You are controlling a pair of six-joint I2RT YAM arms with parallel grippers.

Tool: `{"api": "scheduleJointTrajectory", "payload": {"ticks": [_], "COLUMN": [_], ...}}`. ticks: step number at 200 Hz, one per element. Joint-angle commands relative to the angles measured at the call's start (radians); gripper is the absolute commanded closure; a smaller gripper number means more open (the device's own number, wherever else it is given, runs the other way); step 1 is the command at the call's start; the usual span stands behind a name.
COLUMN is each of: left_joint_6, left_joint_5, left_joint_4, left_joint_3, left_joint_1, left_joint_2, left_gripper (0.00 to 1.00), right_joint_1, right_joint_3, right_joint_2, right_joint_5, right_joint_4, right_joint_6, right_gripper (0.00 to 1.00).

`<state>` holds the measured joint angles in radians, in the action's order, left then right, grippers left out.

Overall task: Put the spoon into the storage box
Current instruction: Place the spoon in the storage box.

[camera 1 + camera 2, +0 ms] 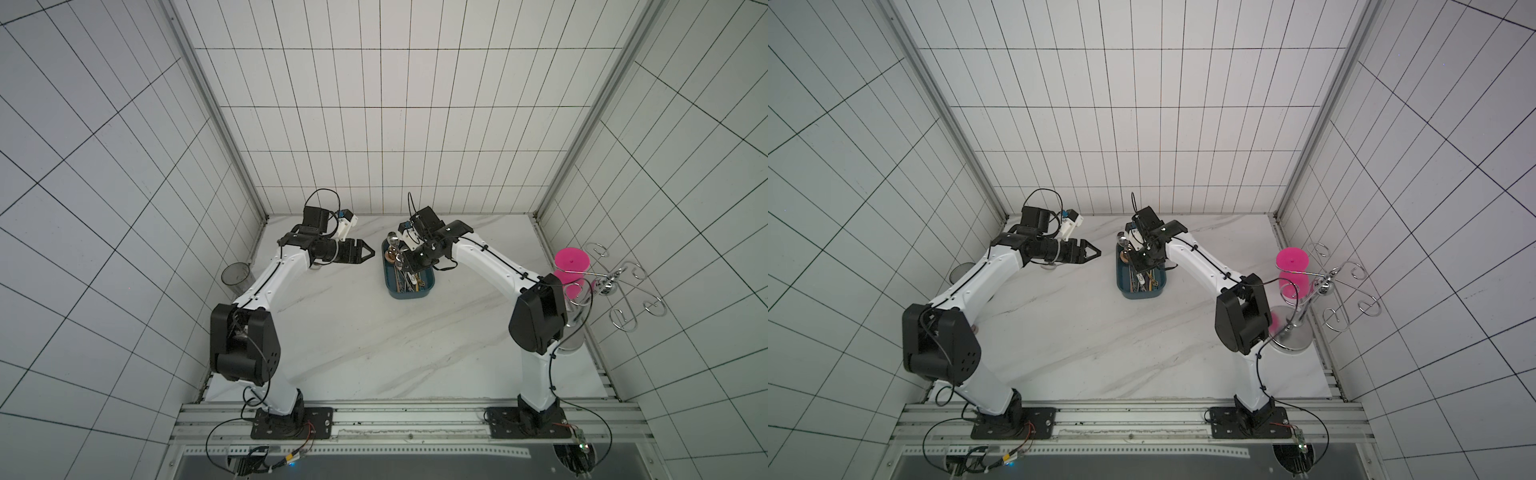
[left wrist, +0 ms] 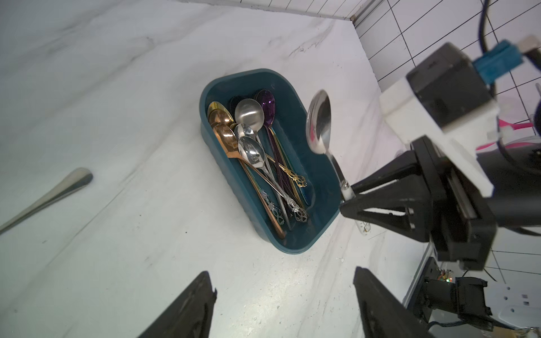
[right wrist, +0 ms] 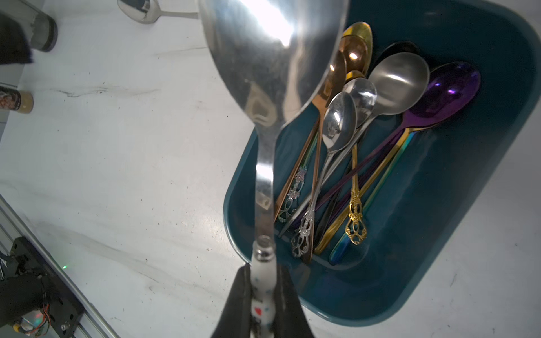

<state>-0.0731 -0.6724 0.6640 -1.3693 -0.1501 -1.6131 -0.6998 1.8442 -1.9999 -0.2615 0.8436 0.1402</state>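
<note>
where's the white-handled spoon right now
In the left wrist view the spoon is raised over the rim of the storage box, its handle pinched in the right gripper, bowl toward the back wall.

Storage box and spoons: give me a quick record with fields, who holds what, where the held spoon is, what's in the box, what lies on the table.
Right gripper: shut on the white handle of a silver spoon
Held spoon: in the air beside the storage box rim, not yet inside
Left gripper: open, empty
Box contents: several spoons, gold, copper, silver, purple
Table: one loose spoon
</note>
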Motion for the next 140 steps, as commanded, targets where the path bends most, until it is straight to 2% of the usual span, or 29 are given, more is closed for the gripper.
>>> {"api": "scheduleJointTrajectory", "payload": {"ticks": [1,69,140], "left_joint_6": [-0.028,-0.148,-0.285], "left_joint_5": [0.036,0.109,0.172], "left_joint_4": [-0.098,-0.246,-0.343], "left_joint_3": [0.055,0.22,0.3], "left_joint_1": [0.044,0.207,0.341], "left_joint_2": [0.069,0.177,0.153], "left_gripper": [0.17,0.03,0.01], "right_joint_1": [0.011,0.055,0.068], "right_joint_3": [-0.035,-0.061,-0.045], "right_joint_2": [0.021,-0.043,-0.14], "right_joint_5": [0.027,0.073,0.058], "right_joint_4": [-0.025,-0.094,-0.106], "right_joint_6": [0.093,0.227,0.254], "right_gripper": [1.0,0.99,0.94]}}
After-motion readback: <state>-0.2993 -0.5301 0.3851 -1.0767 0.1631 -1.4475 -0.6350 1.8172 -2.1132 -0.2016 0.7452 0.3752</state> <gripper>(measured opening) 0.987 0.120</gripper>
